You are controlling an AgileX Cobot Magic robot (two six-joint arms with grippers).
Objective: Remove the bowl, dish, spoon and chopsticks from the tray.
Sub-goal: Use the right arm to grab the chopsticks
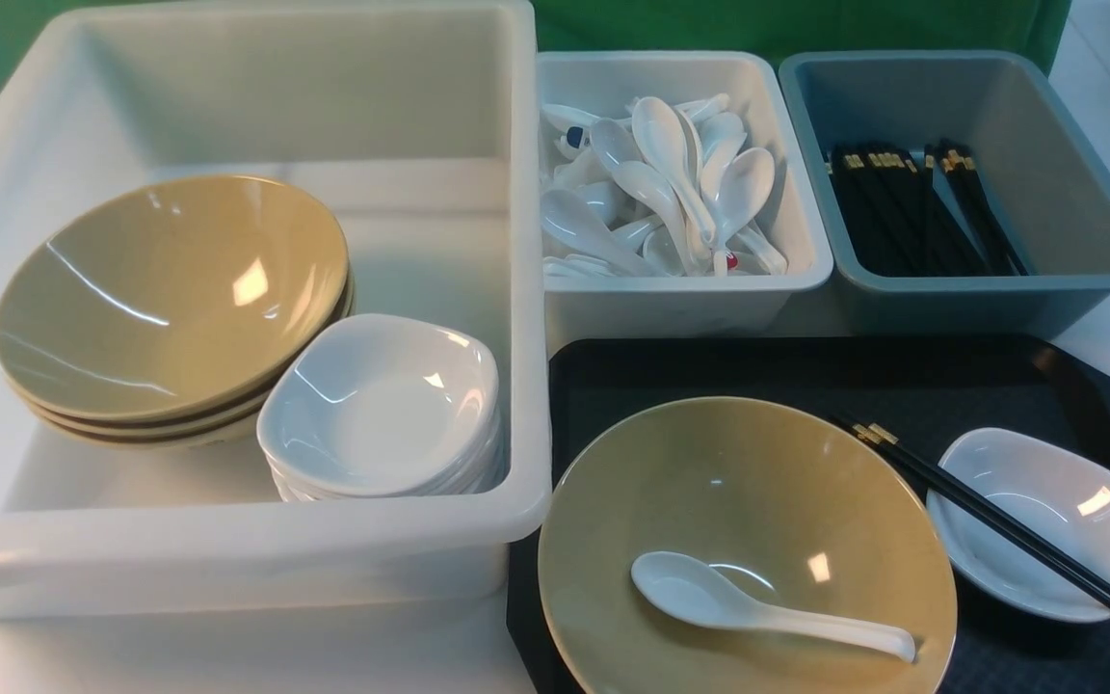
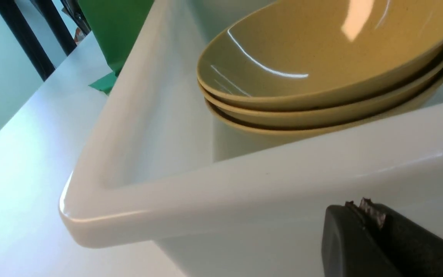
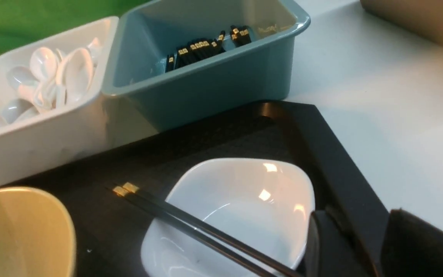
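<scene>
The black tray [image 1: 709, 371] lies at the front right. The tan bowl [image 1: 709, 463] sits on its left half with the white spoon [image 1: 709, 598] lying inside. The white dish [image 1: 1046, 492] sits on the tray's right half. The black chopsticks [image 1: 998, 520] rest across the dish's near-left rim, gold ends pointing away. Only my left gripper's tip shows in the front view, at the lower left edge. My right gripper [image 3: 356, 215] is open and empty, at the tray's rim [image 3: 321, 154] beside the dish [image 3: 237, 192] and chopsticks [image 3: 190, 224]. My left gripper [image 2: 363, 209] is shut and empty, outside the big tub's front wall.
A large white tub [image 1: 227, 549] at the left holds stacked tan bowls [image 1: 170, 289] and stacked white dishes [image 1: 382, 405]. Behind the tray, a white tub [image 1: 690, 289] holds spoons and a grey-blue tub [image 1: 1075, 193] holds chopsticks [image 1: 911, 212].
</scene>
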